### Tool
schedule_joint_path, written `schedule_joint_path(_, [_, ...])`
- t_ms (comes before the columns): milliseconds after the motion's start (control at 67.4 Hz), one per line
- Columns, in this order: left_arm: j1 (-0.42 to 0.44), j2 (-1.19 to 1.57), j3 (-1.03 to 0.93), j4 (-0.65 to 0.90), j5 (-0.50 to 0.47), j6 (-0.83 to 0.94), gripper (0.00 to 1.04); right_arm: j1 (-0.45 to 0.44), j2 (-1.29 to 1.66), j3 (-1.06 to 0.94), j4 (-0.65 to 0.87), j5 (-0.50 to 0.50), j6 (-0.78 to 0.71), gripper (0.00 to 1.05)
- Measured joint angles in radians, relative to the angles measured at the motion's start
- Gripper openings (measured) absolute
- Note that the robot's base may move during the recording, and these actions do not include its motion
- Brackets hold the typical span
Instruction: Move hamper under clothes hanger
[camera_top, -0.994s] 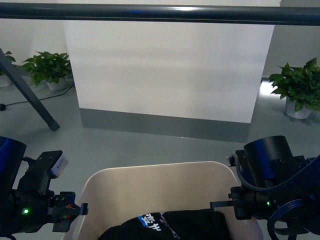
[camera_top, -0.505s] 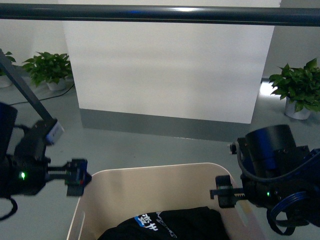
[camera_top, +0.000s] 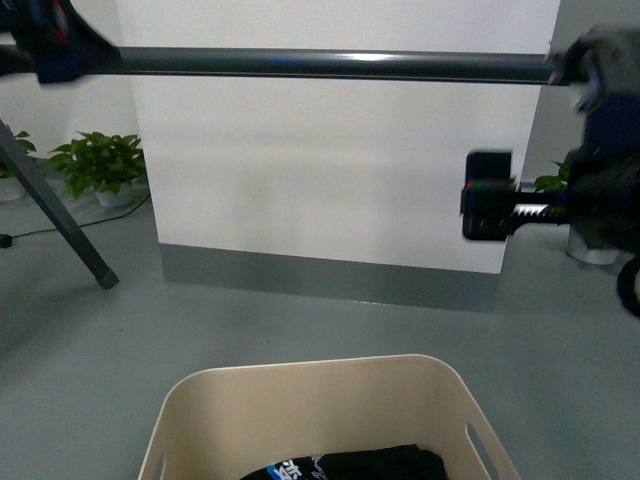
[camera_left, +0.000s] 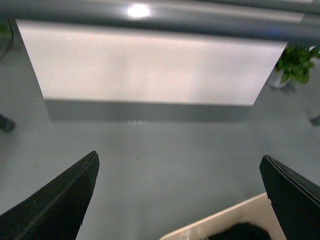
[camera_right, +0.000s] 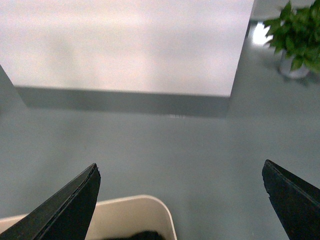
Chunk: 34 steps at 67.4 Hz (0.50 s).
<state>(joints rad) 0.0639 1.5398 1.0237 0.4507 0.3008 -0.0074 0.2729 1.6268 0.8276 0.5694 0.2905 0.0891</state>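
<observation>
The beige hamper (camera_top: 300, 372) stands on the grey floor at the bottom centre of the front view, with a black garment (camera_top: 350, 465) inside it. The clothes hanger's dark round bar (camera_top: 320, 63) runs across above it, and one angled leg (camera_top: 55, 215) shows at the left. My left gripper (camera_top: 45, 40) is blurred at the bar's left end. My right gripper (camera_top: 487, 195) hangs high at the right, under the bar's right end. Both are open and hold nothing. The left wrist view shows my left gripper (camera_left: 178, 157) over floor, with the bar (camera_left: 160, 15) and hamper rim (camera_left: 225, 220). The right gripper (camera_right: 180, 166) looks down past a hamper corner (camera_right: 135, 205).
A white wall panel with a grey base strip (camera_top: 330, 272) stands behind the rack. Potted plants sit at the back left (camera_top: 100, 150) and back right (camera_right: 295, 35). Bare grey floor (camera_top: 300, 320) lies between the hamper and the panel.
Both arms have risen from beside the hamper's rim up to bar height. The hamper now sits lower in the front view and the bar shows lower in the frame.
</observation>
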Motion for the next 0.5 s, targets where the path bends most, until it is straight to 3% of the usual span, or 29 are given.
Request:
schedule_joint_path(104, [0.016, -0.106, -0.025, 0.033, 0.023, -0.005, 0.98, 0.019, -0.116, -0.052, 0.051, 0.036, -0.033, 0.97])
schedule_joint_path(178, [0.008, -0.173, -0.046, 0.009, -0.118, 0.001, 0.89, 0.027, -0.180, -0.076, 0.078, 0.047, -0.053, 0.97])
schedule_joint_path(237, [-0.003, -0.236, -0.162, 0.044, -0.230, 0.001, 0.74, 0.015, -0.215, -0.134, 0.171, -0.015, -0.069, 0.84])
schedule_joint_path(430, [-0.033, -0.313, -0.405, 0.141, -0.289, 0.001, 0.44, -0.049, -0.316, -0.341, 0.241, -0.071, -0.084, 0.54])
schedule_joint_path(505, [-0.061, -0.382, -0.509, 0.187, -0.294, 0.001, 0.26, -0.080, -0.381, -0.422, 0.259, -0.100, -0.085, 0.37])
